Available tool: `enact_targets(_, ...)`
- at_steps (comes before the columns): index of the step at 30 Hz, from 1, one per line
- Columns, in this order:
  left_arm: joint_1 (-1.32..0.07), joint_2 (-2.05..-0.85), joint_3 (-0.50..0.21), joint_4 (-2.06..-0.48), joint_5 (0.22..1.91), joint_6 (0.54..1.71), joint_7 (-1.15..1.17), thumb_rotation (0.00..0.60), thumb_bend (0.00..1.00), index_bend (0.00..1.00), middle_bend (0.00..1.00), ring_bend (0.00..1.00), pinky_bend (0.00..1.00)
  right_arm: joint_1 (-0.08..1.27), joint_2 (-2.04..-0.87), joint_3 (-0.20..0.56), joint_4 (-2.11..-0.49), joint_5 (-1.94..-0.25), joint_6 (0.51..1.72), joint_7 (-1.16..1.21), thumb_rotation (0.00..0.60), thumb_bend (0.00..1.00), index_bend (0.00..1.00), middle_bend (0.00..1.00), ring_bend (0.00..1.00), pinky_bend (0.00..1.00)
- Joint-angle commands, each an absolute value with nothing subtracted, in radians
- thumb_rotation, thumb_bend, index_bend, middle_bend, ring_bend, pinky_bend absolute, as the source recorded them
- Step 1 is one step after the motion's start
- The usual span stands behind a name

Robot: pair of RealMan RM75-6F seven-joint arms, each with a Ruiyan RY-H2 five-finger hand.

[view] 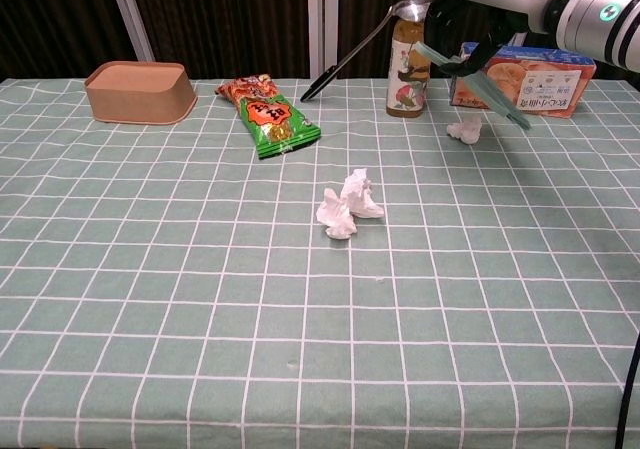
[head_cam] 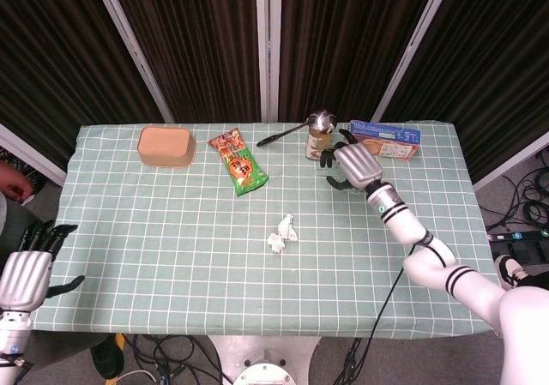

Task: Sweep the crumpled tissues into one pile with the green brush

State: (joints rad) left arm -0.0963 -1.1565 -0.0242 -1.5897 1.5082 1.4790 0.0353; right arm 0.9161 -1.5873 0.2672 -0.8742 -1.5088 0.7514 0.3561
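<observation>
The right robot hand [view: 468, 21] is raised above the far right part of the desk [view: 200, 299], its dark fingers [head_cam: 336, 163] wrapped around the handle of the green brush [view: 480, 81]. The brush slants down and to the right from that grip, its lower end hanging in the air in front of a blue and orange box [view: 525, 77] that lies along the far edge. One small crumpled tissue [view: 464, 130] sits on the checked green cloth below the brush, not touching it, just beside a glass jar [view: 405, 67]. A metal spoon [view: 365, 37] with a black handle leans from the jar's top down to the left. Two more crumpled tissues [view: 346, 204] lie touching each other near the middle of the desk, well apart from the single one. A green and red snack packet [view: 265, 113] lies to the left of the jar, and a tan bowl [view: 140, 91] stands further left, near the far edge. The left robot hand [head_cam: 26, 273] rests off the near left corner of the desk, holding nothing, its fingers spread apart and pointing forward.
</observation>
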Motion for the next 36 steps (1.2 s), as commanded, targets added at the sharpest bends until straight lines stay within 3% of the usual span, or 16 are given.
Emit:
enact_targets(1, -0.095, -1.152, -0.025, -1.597, 1.504, 1.477, 0.039, 0.6, 0.06, 0.17, 0.2, 0.1, 0.07, 0.985, -1.663, 0.184, -0.696, -1.589, 0.738, 0.492, 0.6, 0.41, 0.67, 0.65, 0.32, 0.04)
enact_targets(12, -0.091, -1.149, -0.025, -1.611, 1.5, 1.479, 0.052, 0.6, 0.06, 0.17, 0.2, 0.1, 0.07, 1.012, -1.826, 0.065, -0.406, -1.655, 0.801, 0.733, 0.6, 0.43, 0.71, 0.67, 0.33, 0.04)
enact_targets(18, -0.084, -1.145, -0.023, -1.619, 1.5, 1.486, 0.056, 0.6, 0.06, 0.17, 0.2, 0.1, 0.07, 1.0, -1.876, 0.027, -0.337, -1.667, 0.854, 0.871, 0.6, 0.44, 0.72, 0.68, 0.35, 0.06)
enact_targets(26, -0.083, -1.141, -0.024, -1.623, 1.505, 1.49, 0.057, 0.6, 0.06, 0.17, 0.2, 0.1, 0.07, 0.943, -1.855, -0.03, -0.396, -1.698, 1.005, 1.096, 0.6, 0.43, 0.72, 0.68, 0.35, 0.07)
enact_targets(31, -0.083, -1.14, -0.025, -1.623, 1.507, 1.493, 0.054, 0.6, 0.06, 0.17, 0.2, 0.1, 0.07, 0.895, -1.796, -0.072, -0.49, -1.742, 1.173, 1.155, 0.6, 0.44, 0.72, 0.68, 0.35, 0.08)
enact_targets(36, -0.082, -1.142, -0.024, -1.619, 1.509, 1.493, 0.052, 0.6, 0.06, 0.17, 0.2, 0.1, 0.07, 0.876, -1.727, -0.048, -0.56, -1.724, 1.254, 1.1, 0.6, 0.44, 0.72, 0.68, 0.35, 0.08)
